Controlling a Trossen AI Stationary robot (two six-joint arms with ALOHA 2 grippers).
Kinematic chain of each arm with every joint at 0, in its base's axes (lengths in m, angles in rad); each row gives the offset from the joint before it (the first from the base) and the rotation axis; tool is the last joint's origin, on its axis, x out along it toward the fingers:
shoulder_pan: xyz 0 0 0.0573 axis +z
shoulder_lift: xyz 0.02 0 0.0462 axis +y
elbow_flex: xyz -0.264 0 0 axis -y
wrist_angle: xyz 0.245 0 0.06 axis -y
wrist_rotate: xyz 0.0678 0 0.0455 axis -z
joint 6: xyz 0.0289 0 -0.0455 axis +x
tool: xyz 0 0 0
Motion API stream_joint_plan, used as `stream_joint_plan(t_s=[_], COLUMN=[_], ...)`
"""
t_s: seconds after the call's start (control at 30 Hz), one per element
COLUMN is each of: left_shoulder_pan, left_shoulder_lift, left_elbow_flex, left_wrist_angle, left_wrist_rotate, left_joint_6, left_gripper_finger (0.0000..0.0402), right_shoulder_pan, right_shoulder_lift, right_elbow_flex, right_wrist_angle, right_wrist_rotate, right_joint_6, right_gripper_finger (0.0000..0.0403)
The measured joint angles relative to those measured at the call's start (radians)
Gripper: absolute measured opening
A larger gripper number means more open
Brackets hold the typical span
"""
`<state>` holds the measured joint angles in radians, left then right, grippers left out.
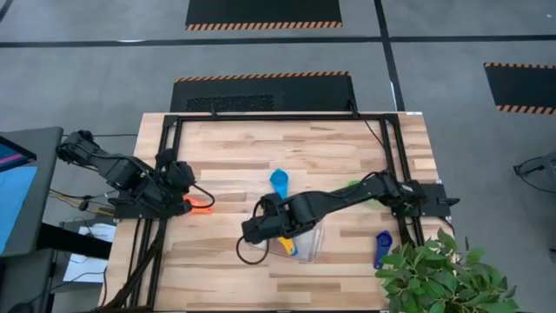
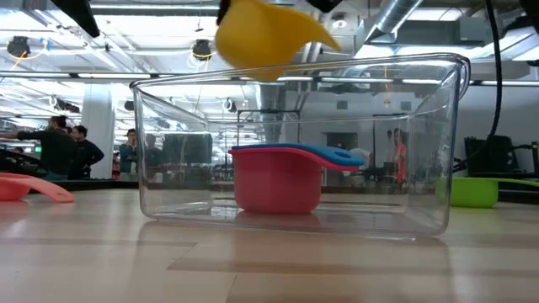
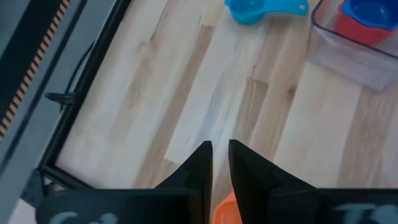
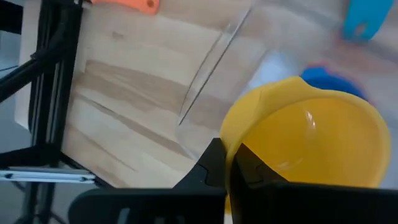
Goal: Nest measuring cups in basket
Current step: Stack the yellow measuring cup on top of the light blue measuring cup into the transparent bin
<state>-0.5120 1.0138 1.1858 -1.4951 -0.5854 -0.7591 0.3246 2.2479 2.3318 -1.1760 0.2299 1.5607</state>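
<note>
Basket (image 2: 438,151): your landmark. Inside: red cup (image 2: 278,189), blue cup (image 2: 303,154) nested in it. Above it: right gripper (image 4: 227,165) clamped on yellow cup (image 4: 305,140). Outside: orange cup (image 1: 198,205) under the left gripper (image 3: 221,168), fingers nearly closed, holding nothing; light blue (image 1: 279,181), green (image 2: 472,190), dark blue (image 1: 382,246) remain.

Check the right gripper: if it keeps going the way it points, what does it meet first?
Probably the blue cup nested in the red cup inside the basket; the right gripper holds the yellow cup above them. Depth is unclear.

table (image 1: 347,148): wood | on it: basket (image 1: 314,245), orange cup (image 1: 198,205), light-blue cup (image 1: 279,181), dark-blue cup (image 1: 381,247), green cup (image 2: 473,191)
</note>
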Motion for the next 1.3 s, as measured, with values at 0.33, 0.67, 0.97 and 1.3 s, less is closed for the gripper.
stream_joint_plan(t_s=[0.33, 0.67, 0.97, 1.3], left_shoulder_pan=[0.000, 0.000, 0.000, 0.000], left_shoulder_lift=[0.000, 0.000, 0.000, 0.000], left_elbow_flex=[0.000, 0.000, 0.000, 0.000], left_wrist_angle=[-0.007, -0.007, -0.006, -0.002], left_wrist_rotate=[-0.006, -0.006, -0.006, -0.006], left_joint_6=[0.108, 0.119, 0.118, 0.100], left_gripper_finger=[0.0042, 0.0042, 0.0042, 0.0042], right_shoulder_pan=[-0.020, -0.028, -0.030, -0.031], right_shoulder_lift=[0.048, 0.063, 0.106, 0.114], right_elbow_flex=[0.000, 0.003, 0.000, 0.000], right_wrist_angle=[-0.094, -0.111, -0.125, -0.123], right_wrist_rotate=[-0.023, -0.021, -0.023, -0.052], right_joint_6=[0.107, 0.080, 0.052, 0.038], right_gripper_finger=[0.0006, 0.0006, 0.0006, 0.0021])
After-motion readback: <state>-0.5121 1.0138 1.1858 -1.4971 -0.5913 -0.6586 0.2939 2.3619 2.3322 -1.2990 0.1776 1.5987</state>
